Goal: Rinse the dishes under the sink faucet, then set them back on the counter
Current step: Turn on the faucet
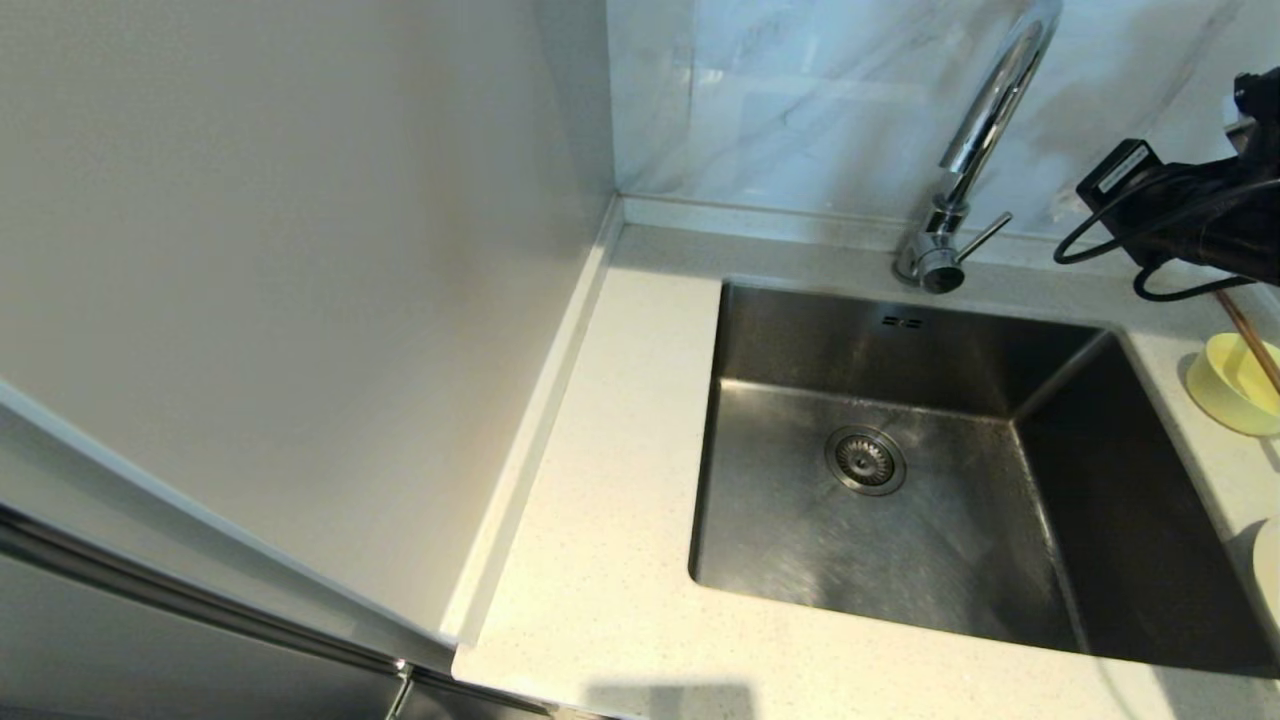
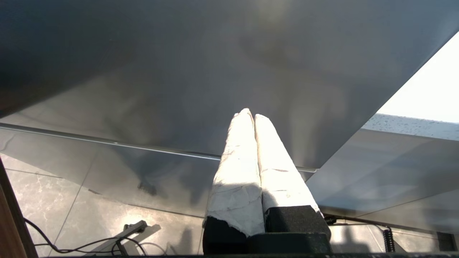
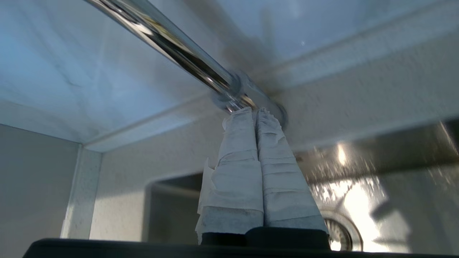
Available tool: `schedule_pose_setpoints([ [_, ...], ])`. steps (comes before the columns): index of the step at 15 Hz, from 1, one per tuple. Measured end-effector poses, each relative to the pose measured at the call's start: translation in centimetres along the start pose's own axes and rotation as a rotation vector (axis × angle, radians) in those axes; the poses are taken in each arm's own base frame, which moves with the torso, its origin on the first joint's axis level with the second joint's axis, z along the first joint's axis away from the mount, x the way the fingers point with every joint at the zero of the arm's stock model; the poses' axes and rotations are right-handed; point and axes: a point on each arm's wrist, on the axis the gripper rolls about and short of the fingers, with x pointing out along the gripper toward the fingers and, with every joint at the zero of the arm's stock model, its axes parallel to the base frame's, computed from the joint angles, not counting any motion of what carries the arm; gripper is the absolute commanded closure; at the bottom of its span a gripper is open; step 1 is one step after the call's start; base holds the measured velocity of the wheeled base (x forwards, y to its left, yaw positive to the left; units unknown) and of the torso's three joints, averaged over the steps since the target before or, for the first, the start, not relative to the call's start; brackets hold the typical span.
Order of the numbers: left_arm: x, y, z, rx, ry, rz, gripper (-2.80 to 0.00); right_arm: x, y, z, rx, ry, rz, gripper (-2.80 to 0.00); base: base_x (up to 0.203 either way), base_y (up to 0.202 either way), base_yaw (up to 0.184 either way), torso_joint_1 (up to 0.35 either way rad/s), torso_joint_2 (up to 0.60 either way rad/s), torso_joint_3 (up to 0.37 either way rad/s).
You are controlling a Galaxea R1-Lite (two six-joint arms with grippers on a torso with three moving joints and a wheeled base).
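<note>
The right tool (image 3: 254,111), its wrapped fingers pressed together and holding nothing, points at the faucet (image 3: 200,68) base, with the sink (image 3: 394,186) below it. Below its arm on the worktop (image 1: 600,560) sit the bowl (image 1: 1232,385), chopsticks (image 1: 1250,340) across it, and the plate (image 1: 1270,570). The left tool (image 2: 252,115), also pressed together, hangs low beside a grey cabinet panel (image 2: 179,71).

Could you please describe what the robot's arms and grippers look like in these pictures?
Both grippers have two long tapering fingers wrapped in creased white tape, set in black blocks: the left gripper and the right gripper look alike. The tape on the right fingers is greyer and frayed at its edges. In the head view, the right arm is black, with looping black cables and a small boxy module bearing a white label.
</note>
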Motion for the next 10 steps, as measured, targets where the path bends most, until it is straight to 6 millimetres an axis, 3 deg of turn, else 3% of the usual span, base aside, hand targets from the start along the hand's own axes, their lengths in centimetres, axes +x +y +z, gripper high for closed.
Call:
schedule_pose_setpoints([
  [4,0.0,0.0,0.0,0.0,0.0,0.0,0.0,2.2,0.4,0.1,-0.03,-0.046,-0.001,0.0,0.0,0.0,0.0,0.0,0.0,0.0],
  [10,0.0,0.0,0.0,0.0,0.0,0.0,0.0,4.8,-0.2,-1.8,-0.081,-0.031,-0.031,0.0,0.0,0.0,0.0,0.0,0.0,0.0],
])
